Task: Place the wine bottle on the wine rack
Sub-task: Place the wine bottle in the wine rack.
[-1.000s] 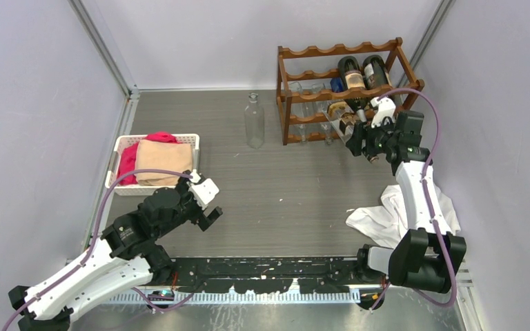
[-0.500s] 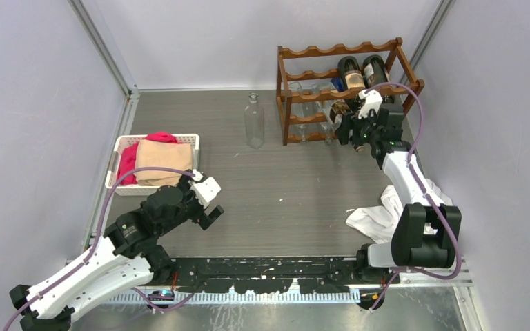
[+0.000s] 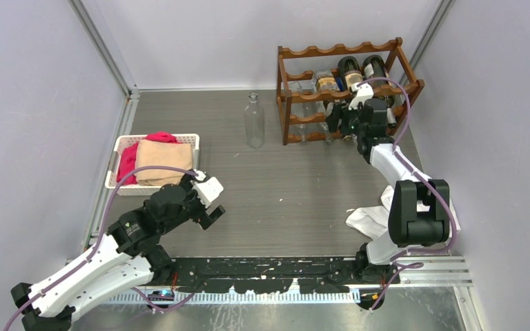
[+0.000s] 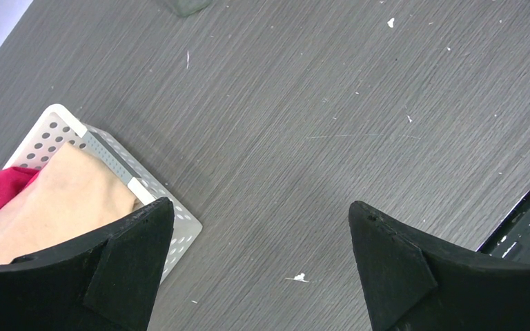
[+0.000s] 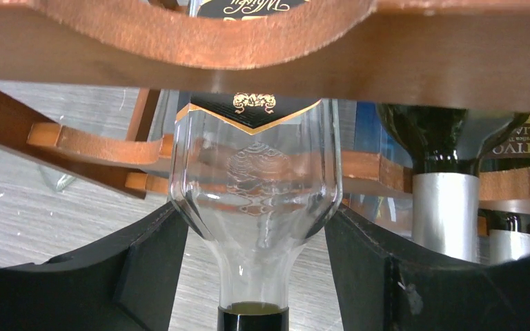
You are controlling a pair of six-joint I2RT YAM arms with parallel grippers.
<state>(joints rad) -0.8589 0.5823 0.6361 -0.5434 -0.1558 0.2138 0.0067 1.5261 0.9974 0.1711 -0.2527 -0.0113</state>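
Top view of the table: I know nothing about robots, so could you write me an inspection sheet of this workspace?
Surface: grey wood-grain table, white specks.
Job's things: clear glass wine bottle, black-and-gold label, partway into the reddish-brown wooden wine rack; dark bottles already lie there.
Clutter: white perforated basket of pink and tan cloths; upright empty glass bottle; crumpled white cloth.
Tools: right tool closed on the wine bottle; left tool open, empty.
Cables: purple cables along both arms.
Surroundings: pale walls.

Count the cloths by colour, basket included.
Red cloth: 1, in the basket
Tan cloth: 1, in the basket
White cloth: 1, on the table
Total: 3
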